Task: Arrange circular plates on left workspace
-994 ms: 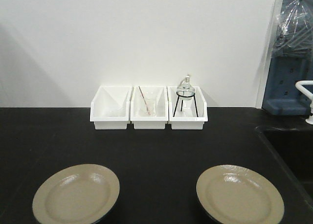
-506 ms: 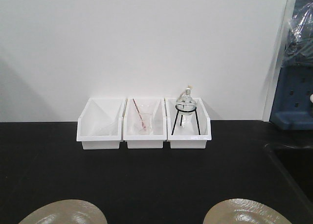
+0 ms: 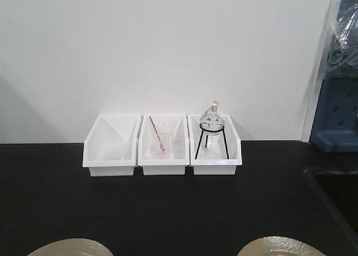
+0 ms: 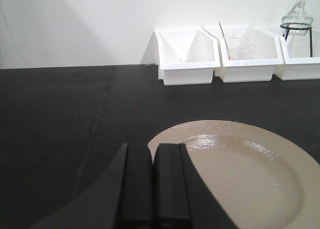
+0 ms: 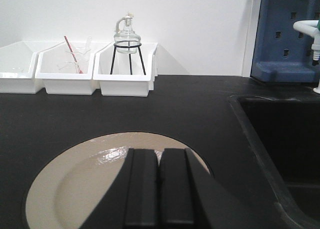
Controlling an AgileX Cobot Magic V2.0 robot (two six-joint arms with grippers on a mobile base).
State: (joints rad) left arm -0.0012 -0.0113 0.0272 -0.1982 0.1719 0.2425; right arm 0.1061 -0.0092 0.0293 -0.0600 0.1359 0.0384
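Two tan round plates lie flat on the black benchtop (image 3: pixel 179 211). In the front view only their far rims show at the bottom edge: the left plate (image 3: pixel 70 248) and the right plate (image 3: pixel 281 247). The left plate (image 4: pixel 250 174) fills the lower right of the left wrist view; my left gripper (image 4: pixel 152 150) is shut and empty, its tips over the plate's left rim. The right plate (image 5: pixel 85 184) fills the lower left of the right wrist view; my right gripper (image 5: pixel 159 154) is shut and empty above its right part. Neither gripper shows in the front view.
Three white bins stand in a row against the back wall: an empty-looking left one (image 3: pixel 111 147), a middle one with glassware and a red rod (image 3: pixel 162 147), a right one with a glass flask on a black tripod (image 3: pixel 214 144). A recessed black sink (image 5: pixel 285 139) lies right.
The front view has shifted: the bins sit lower and larger in the frame, and the two plates have slid down so only their far rims remain in view.
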